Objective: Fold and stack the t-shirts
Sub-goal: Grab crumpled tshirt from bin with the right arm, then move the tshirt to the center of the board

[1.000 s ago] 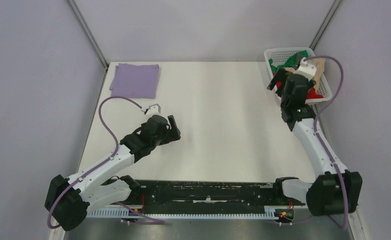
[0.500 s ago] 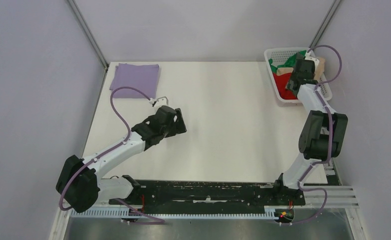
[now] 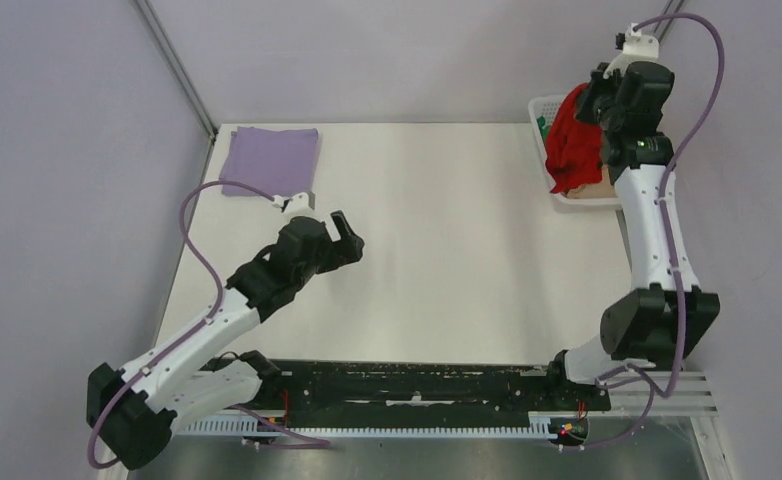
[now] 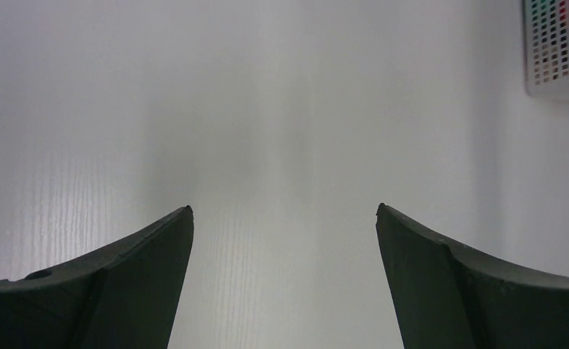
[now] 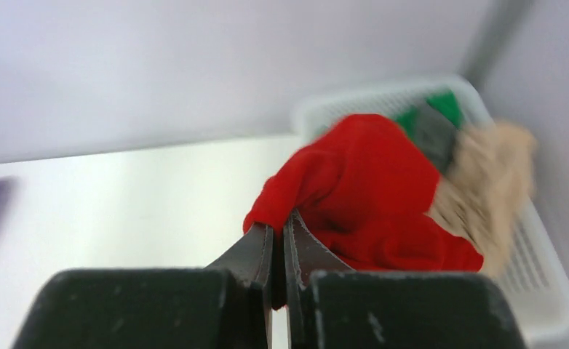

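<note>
My right gripper is shut on a fold of the bright red t-shirt, which hangs below it over the white basket at the far right. Beige, green and dark grey t-shirts lie in the basket behind the red one. The lavender t-shirt lies folded flat at the table's far left corner. My left gripper hovers open above bare table left of centre, nothing between its fingers.
The basket's mesh corner shows at the top right of the left wrist view. Grey walls with metal corner posts close in the white table. A black rail runs along the near edge between the arm bases.
The right gripper closed on the red t-shirt inside the basket and lifted it up above the rim. The left arm drifted slightly upward, still open.
</note>
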